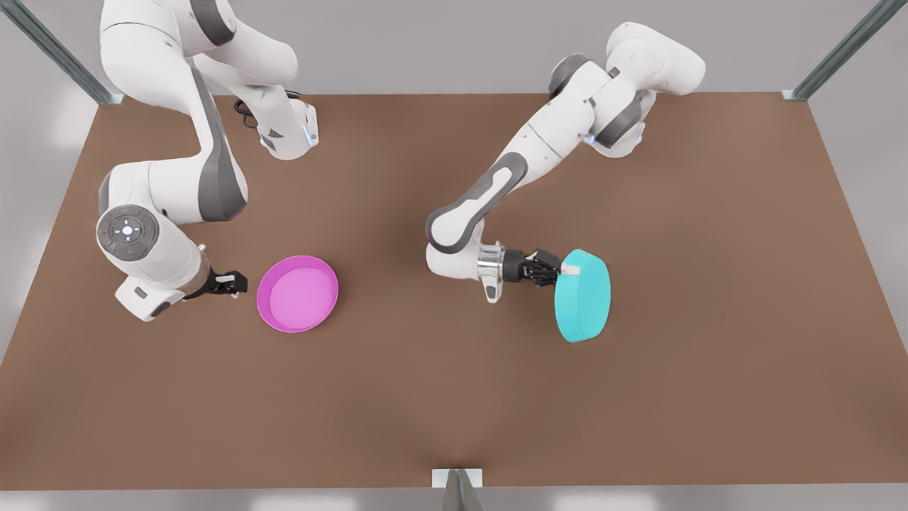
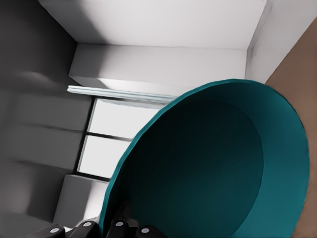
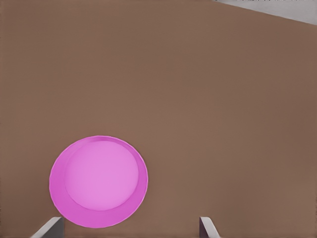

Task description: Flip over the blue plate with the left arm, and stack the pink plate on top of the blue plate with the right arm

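The blue plate [image 1: 584, 298] stands tilted almost on edge at the front view's right, with its flat base turned toward that side. My left gripper [image 1: 565, 270] is shut on its upper rim. The left wrist view looks into the plate's hollow inside [image 2: 208, 168], with the gripper [image 2: 118, 223] clamped on the rim. The pink plate [image 1: 298, 293] lies flat and rim up on the table at the front view's left. My right gripper [image 1: 237, 282] hovers just beside its rim, open and holding nothing. In the right wrist view the pink plate [image 3: 99, 181] lies beyond the spread fingertips [image 3: 49, 229], toward the left one.
The brown table [image 1: 454, 397] stretches wide around both plates. Metal frame posts [image 1: 801, 92] stand at the far corners, and a bracket [image 1: 457, 479] sits at the near edge. The two plates lie well apart.
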`<state>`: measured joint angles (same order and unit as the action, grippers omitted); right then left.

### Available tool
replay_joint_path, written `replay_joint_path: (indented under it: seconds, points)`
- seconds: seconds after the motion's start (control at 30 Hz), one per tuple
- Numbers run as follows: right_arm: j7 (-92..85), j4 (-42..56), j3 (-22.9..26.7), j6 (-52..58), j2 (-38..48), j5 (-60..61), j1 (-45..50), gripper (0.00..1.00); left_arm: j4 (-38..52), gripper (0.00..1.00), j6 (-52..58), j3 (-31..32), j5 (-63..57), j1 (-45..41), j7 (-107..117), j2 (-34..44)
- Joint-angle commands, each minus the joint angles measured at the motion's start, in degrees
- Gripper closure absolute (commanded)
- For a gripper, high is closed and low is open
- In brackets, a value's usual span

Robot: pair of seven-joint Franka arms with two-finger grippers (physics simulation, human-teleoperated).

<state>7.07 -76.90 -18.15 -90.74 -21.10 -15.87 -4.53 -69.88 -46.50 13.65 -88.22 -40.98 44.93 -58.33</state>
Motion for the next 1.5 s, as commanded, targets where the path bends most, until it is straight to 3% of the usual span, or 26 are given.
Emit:
replay_joint_path:
  seconds: [0.0, 0.23, 0.33, 0.47, 0.77, 0.8, 0.83, 0.87, 0.9, 1.0, 1.17, 1.47]
  points:
    - [0.0, 0.0, 0.0, 0.0, 0.0, 0.0, 0.0, 0.00, 0.0, 0.79, 0.1, 0.0, 1.2, -0.1, 0.4, -0.1]
    - [0.6, -4.1, -0.5, 5.2, -0.5, 6.2, 0.2, 0.00, 0.0, 0.79, 1.3, 0.0, 1.2, -3.8, 1.6, -5.6]
    - [2.9, -17.9, -0.5, -8.9, 0.1, 16.8, -5.4, 0.00, 0.3, 0.79, 1.3, 0.0, 0.3, -5.7, 1.6, -6.5]
    - [-4.1, -23.0, -0.5, -20.4, -0.7, 19.6, -8.6, 0.00, 0.3, 0.79, 2.0, 0.1, 0.5, -6.0, 3.9, -9.3]
    - [-10.7, -27.9, -0.3, -22.3, -2.9, 25.7, -12.9, 0.00, 0.7, 0.79, 3.1, 0.1, 1.0, -8.5, 4.3, -10.6]
    - [-10.8, -27.9, -0.3, -22.0, -2.9, 25.6, -13.4, 0.00, 0.7, 0.76, 3.1, 0.1, 1.0, -8.5, 4.3, -10.7]
    - [-10.8, -27.9, -0.3, -21.9, -2.9, 25.1, -13.6, 0.00, 0.7, 0.60, 3.1, 0.1, 1.1, -8.6, 4.3, -10.9]
    - [-10.9, -27.9, -0.3, -21.8, -2.9, 24.6, -13.7, 0.00, 0.7, 0.20, 3.0, 0.1, 1.7, -8.6, 4.2, -10.9]
    - [-10.9, -27.9, -0.3, -21.8, -2.9, 24.5, -13.9, 0.00, 0.7, 0.10, 2.9, 0.1, 1.8, -8.6, 4.3, -10.9]
    - [-10.9, -27.8, -0.1, -22.5, -3.2, 23.3, -14.2, 0.00, 0.7, 0.04, 2.9, 0.1, 1.8, -8.6, 4.3, -10.9]
    - [-10.9, -29.7, 0.0, -26.6, -8.3, 23.3, -15.9, 0.00, 2.6, 0.04, 2.6, 0.4, 6.4, -10.0, 4.3, -10.9]
    - [-11.6, -35.4, -0.3, -27.0, -7.4, 23.3, -18.2, 0.00, 10.3, 0.04, -3.3, 5.3, 19.8, -10.0, 4.3, -10.8]
